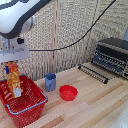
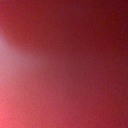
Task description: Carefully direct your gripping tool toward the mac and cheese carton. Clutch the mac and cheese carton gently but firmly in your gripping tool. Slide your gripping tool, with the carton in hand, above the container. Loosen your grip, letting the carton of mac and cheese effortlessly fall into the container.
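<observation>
My white gripper [image 1: 12,66] hangs at the exterior view's left, directly above the red lattice basket [image 1: 33,98]. Its fingers appear closed on the top of the orange-yellow mac and cheese carton [image 1: 15,82]. The carton hangs upright, and its lower part is down inside the basket, below the blue-grey rim. I cannot tell whether it touches the basket's floor. The wrist view is filled with a blurred red surface very close to the lens, and nothing can be made out in it.
A blue cup [image 1: 50,81] stands on the wooden table just beside the basket. A small red bowl [image 1: 68,92] lies past it. A toaster oven [image 1: 113,56] with its door folded down stands at the back on the exterior view's right.
</observation>
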